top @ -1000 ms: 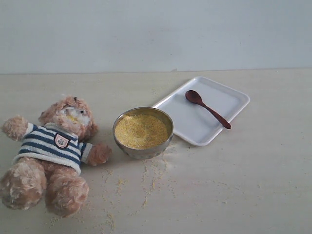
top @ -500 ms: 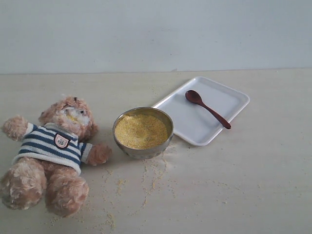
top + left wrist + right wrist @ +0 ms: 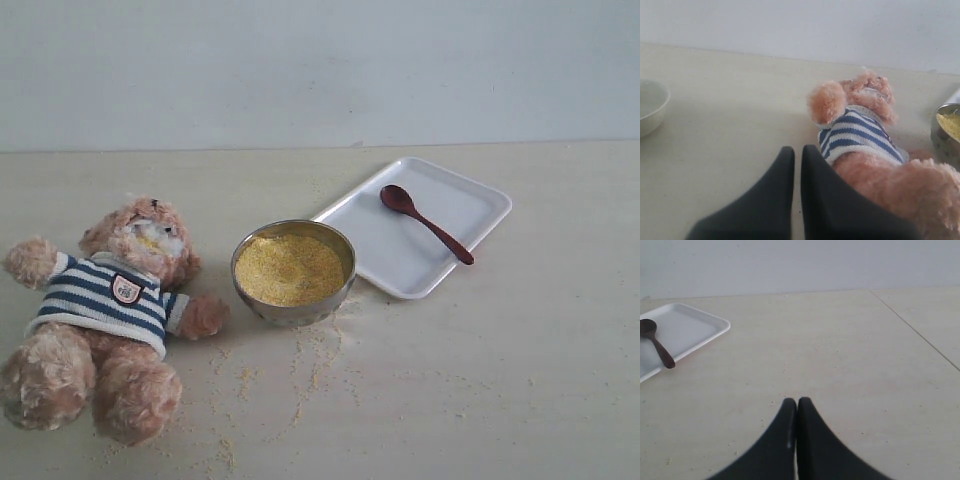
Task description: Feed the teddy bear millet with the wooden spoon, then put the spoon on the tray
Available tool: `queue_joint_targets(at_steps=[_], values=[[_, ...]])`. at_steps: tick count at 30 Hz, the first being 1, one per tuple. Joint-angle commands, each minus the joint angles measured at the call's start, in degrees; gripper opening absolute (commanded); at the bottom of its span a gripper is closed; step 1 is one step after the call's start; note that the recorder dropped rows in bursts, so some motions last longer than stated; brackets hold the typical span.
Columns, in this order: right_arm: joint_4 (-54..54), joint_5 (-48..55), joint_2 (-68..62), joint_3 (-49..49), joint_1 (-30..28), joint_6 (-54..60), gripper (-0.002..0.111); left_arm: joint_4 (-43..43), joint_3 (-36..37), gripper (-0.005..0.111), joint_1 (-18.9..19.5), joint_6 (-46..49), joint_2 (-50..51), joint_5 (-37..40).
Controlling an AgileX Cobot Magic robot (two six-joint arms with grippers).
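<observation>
The teddy bear [image 3: 105, 310] lies on its back at the left of the table, in its striped shirt, with yellow specks on its muzzle. A steel bowl [image 3: 294, 271] heaped with millet [image 3: 289, 268] stands just right of it. The wooden spoon [image 3: 425, 223] lies on the white tray [image 3: 415, 225] behind the bowl. Neither arm shows in the exterior view. My left gripper [image 3: 797, 151] is shut, empty, next to the teddy bear [image 3: 865, 140]. My right gripper [image 3: 797, 402] is shut over bare table, well away from the tray [image 3: 677, 335] and spoon [image 3: 656, 344].
Loose millet specks [image 3: 300, 375] are scattered on the table in front of the bowl. A white bowl [image 3: 650, 107] sits at the edge of the left wrist view. A seam [image 3: 915, 330] crosses the table in the right wrist view.
</observation>
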State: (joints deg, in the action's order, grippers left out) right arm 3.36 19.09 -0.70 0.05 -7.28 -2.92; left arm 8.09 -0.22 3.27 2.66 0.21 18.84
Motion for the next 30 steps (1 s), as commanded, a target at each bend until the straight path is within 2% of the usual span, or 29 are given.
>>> queue_joint_targets(at_steps=[1, 6, 30], values=[[-0.2, -0.5, 0.0, 0.0, 1.6, 0.2, 0.000, 0.5, 0.2, 0.005, -0.4, 0.2, -0.2, -0.4], [-0.2, -0.5, 0.0, 0.0, 5.8, 0.2, 0.000, 0.5, 0.2, 0.005, -0.4, 0.2, -0.2, -0.5], [-0.2, -0.5, 0.0, 0.0, 5.8, 0.2, 0.000, 0.5, 0.2, 0.005, -0.4, 0.4, -0.2, -0.6]])
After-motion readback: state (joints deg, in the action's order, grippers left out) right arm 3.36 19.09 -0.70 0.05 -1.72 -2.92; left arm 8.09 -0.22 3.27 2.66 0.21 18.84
